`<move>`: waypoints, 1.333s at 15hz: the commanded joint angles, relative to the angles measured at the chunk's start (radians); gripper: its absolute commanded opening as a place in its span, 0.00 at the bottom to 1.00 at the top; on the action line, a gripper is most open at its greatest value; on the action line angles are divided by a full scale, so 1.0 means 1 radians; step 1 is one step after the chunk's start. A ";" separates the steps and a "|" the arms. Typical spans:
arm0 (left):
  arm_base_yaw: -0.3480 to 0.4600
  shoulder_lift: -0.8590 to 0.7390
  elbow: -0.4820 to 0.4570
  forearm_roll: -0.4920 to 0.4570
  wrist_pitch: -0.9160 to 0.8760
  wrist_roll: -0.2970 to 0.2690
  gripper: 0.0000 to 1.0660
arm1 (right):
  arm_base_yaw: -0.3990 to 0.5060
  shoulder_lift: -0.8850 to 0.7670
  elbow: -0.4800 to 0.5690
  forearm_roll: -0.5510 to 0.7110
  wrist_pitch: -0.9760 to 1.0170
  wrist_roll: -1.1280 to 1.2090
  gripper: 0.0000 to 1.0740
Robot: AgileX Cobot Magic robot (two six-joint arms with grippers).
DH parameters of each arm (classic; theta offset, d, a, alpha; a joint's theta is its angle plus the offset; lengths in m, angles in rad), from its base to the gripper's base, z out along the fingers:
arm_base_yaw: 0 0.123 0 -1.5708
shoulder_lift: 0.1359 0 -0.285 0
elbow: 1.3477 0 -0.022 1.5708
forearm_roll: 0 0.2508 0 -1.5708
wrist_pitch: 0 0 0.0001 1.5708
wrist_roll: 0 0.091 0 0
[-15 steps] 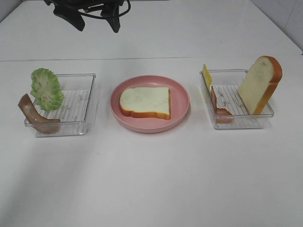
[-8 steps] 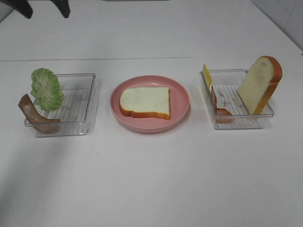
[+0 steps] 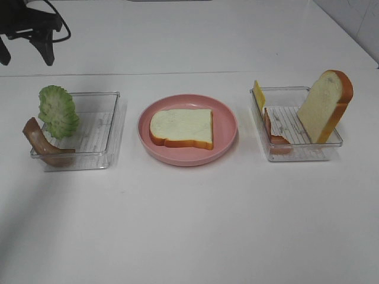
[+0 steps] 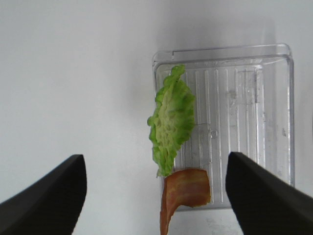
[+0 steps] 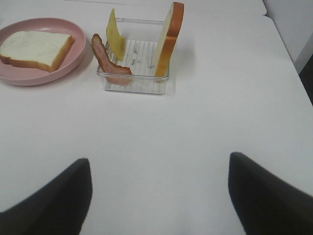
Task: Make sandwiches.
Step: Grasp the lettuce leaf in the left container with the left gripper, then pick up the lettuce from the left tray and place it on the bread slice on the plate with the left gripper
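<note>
One white bread slice lies flat on the pink plate. A green lettuce leaf and a brown bacon strip lean on the left clear tray. My left gripper hovers open behind that tray. In the left wrist view, the left gripper hangs above the lettuce and bacon, touching neither. The right tray holds yellow cheese, a reddish meat slice and an upright bread slice. My right gripper is open and empty, well short of that tray.
White tabletop all around. A seam in the table runs behind the trays. The right wrist view shows the table's right edge beyond the upright bread, and the plate beside the tray.
The left gripper has swung from the top centre of the table to the far left and come lower, behind the lettuce tray. The food and trays have not moved.
</note>
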 commanded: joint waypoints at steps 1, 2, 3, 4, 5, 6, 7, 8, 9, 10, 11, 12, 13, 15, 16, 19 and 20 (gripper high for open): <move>0.002 0.068 0.013 -0.030 0.034 0.000 0.69 | 0.000 -0.013 0.002 0.005 -0.007 -0.005 0.69; 0.002 0.092 0.013 -0.035 0.024 0.000 0.69 | 0.000 -0.013 0.002 0.005 -0.007 -0.005 0.69; 0.002 0.120 0.013 -0.037 0.013 0.000 0.69 | 0.000 -0.013 0.002 0.005 -0.007 -0.005 0.69; 0.002 0.143 0.012 -0.037 -0.009 0.000 0.69 | 0.000 -0.013 0.002 0.005 -0.007 -0.005 0.69; 0.002 0.180 0.011 -0.037 -0.038 0.000 0.64 | 0.000 -0.013 0.002 0.005 -0.007 -0.005 0.69; 0.002 0.187 0.011 -0.037 -0.046 0.000 0.62 | 0.000 -0.013 0.002 0.005 -0.007 -0.005 0.69; 0.002 0.194 0.011 -0.037 -0.060 0.000 0.57 | 0.000 -0.013 0.002 0.005 -0.007 -0.005 0.69; 0.002 0.196 0.011 -0.037 -0.085 0.000 0.51 | 0.000 -0.013 0.002 0.005 -0.007 -0.005 0.69; 0.002 0.196 0.011 -0.037 -0.104 0.000 0.45 | 0.000 -0.013 0.002 0.005 -0.007 -0.005 0.69; 0.002 0.196 0.011 -0.037 -0.111 0.000 0.37 | 0.000 -0.013 0.002 0.005 -0.007 -0.005 0.69; 0.002 0.196 0.011 -0.037 -0.117 0.000 0.28 | 0.000 -0.013 0.002 0.005 -0.007 -0.005 0.69; 0.002 0.196 0.011 -0.037 -0.120 0.000 0.23 | 0.000 -0.013 0.002 0.005 -0.007 -0.005 0.69; 0.002 0.196 0.011 -0.037 -0.122 0.001 0.14 | 0.000 -0.013 0.002 0.005 -0.007 -0.005 0.69; 0.002 0.196 0.011 -0.037 -0.119 0.012 0.00 | 0.000 -0.013 0.002 0.005 -0.007 -0.005 0.69; 0.002 0.190 0.011 -0.069 -0.115 0.037 0.00 | 0.000 -0.013 0.002 0.005 -0.007 -0.005 0.69; 0.002 0.134 0.000 -0.172 -0.132 0.075 0.00 | 0.000 -0.013 0.002 0.005 -0.007 -0.005 0.69; 0.002 0.125 -0.009 -0.195 -0.132 0.083 0.00 | 0.000 -0.013 0.002 0.005 -0.007 -0.005 0.69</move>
